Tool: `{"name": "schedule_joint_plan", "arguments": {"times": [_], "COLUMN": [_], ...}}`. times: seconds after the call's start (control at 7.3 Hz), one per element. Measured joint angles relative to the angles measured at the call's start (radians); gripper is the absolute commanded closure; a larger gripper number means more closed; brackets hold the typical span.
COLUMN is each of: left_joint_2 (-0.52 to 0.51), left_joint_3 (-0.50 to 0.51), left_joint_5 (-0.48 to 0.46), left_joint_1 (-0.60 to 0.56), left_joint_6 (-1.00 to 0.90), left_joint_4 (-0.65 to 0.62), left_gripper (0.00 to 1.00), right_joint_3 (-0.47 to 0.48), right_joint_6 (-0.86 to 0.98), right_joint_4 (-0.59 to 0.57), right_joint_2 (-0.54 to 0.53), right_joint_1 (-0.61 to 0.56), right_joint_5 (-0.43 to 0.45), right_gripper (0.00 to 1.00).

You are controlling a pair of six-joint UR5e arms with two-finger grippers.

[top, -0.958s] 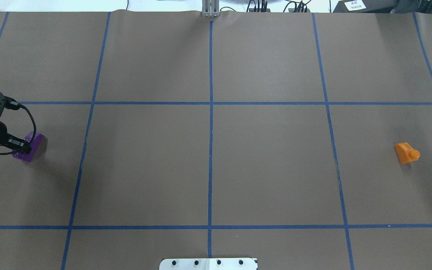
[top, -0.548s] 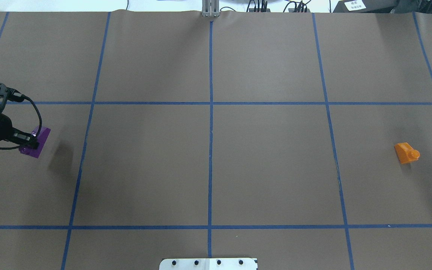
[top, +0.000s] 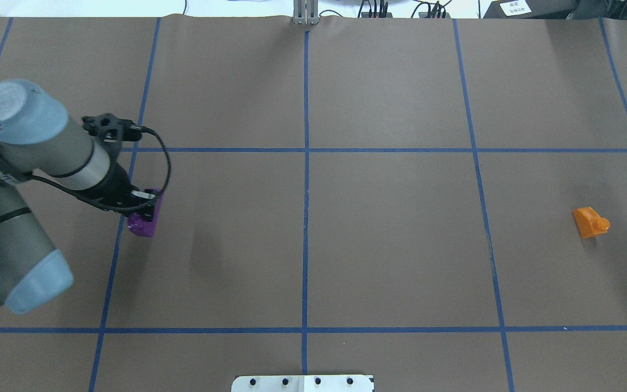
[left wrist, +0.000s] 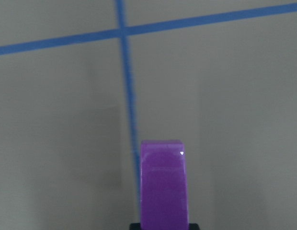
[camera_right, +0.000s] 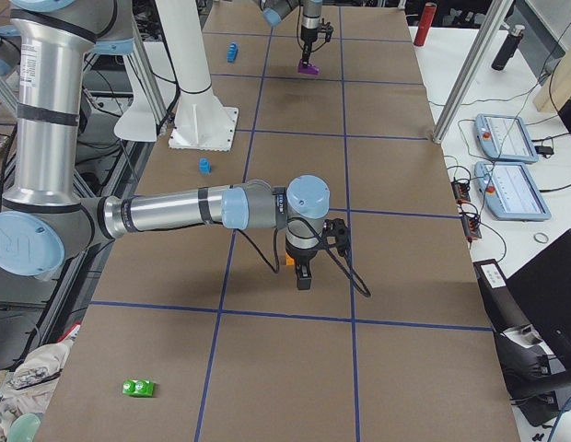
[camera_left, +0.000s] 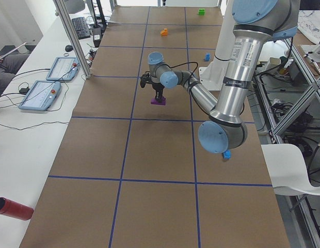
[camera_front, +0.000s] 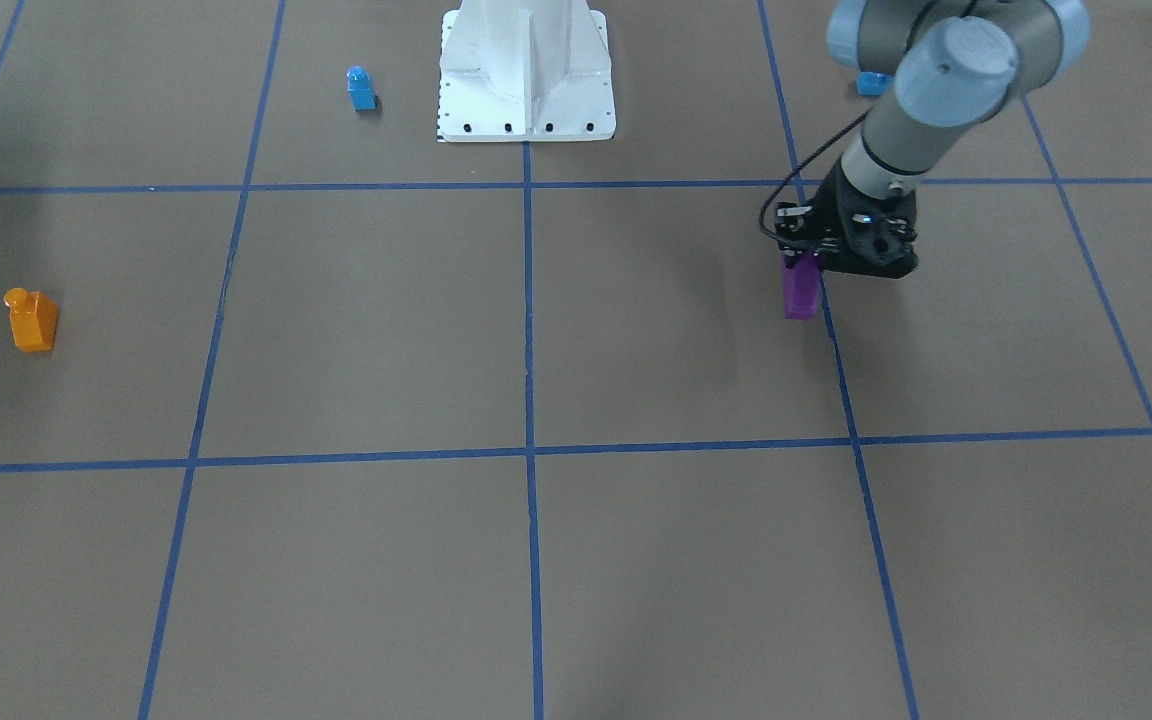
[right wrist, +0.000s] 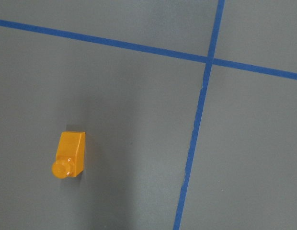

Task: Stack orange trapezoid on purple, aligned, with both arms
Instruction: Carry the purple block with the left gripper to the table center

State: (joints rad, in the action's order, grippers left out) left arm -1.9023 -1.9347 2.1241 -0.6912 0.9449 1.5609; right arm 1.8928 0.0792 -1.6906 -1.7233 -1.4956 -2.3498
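Note:
My left gripper (top: pixel 148 208) is shut on the purple brick (top: pixel 143 224) and holds it above the table, over the left blue grid line. The pair also shows in the front view, gripper (camera_front: pixel 802 262) over brick (camera_front: pixel 800 292), and the brick fills the lower middle of the left wrist view (left wrist: pixel 164 184). The orange trapezoid (top: pixel 590 222) lies alone on the table at the far right, stud pointing up; the right wrist view sees it from well above (right wrist: pixel 69 154). My right gripper (camera_right: pixel 303 274) shows only in the exterior right view, above the orange brick (camera_right: pixel 288 261); I cannot tell whether it is open or shut.
A small blue one-stud brick (camera_front: pixel 361 88) stands beside the white pedestal (camera_front: pixel 526 70). Another blue brick (camera_front: pixel 871 83) lies behind the left arm. A green brick (camera_right: pixel 138 389) lies at the table's right end. Blue tape lines grid the brown table cover.
My left arm has swung right from the table's left edge to the first grid line, carrying the purple brick. The orange trapezoid has not moved.

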Motion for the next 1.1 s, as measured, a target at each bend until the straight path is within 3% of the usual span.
{"name": "schedule_joint_plan", "arguments": {"times": [0.55,1.1], "left_joint_2": [-0.412,-0.586], "left_joint_3": [0.293,0.498], "left_joint_5": [-0.078,-0.132], "left_joint_1": [0.129,0.181], "left_joint_6": [0.272,0.329], "left_joint_4": [-0.025,-0.011], "left_gripper": [1.00,1.00], "right_joint_3": [0.003,0.005], "right_joint_6": [0.000,-0.001], "right_joint_4": [-0.001,0.000], "right_joint_2": [-0.001,-0.001], "right_joint_1": [-0.001,-0.002], "right_joint_5": [0.000,0.000], "right_gripper": [0.00,0.00]}}
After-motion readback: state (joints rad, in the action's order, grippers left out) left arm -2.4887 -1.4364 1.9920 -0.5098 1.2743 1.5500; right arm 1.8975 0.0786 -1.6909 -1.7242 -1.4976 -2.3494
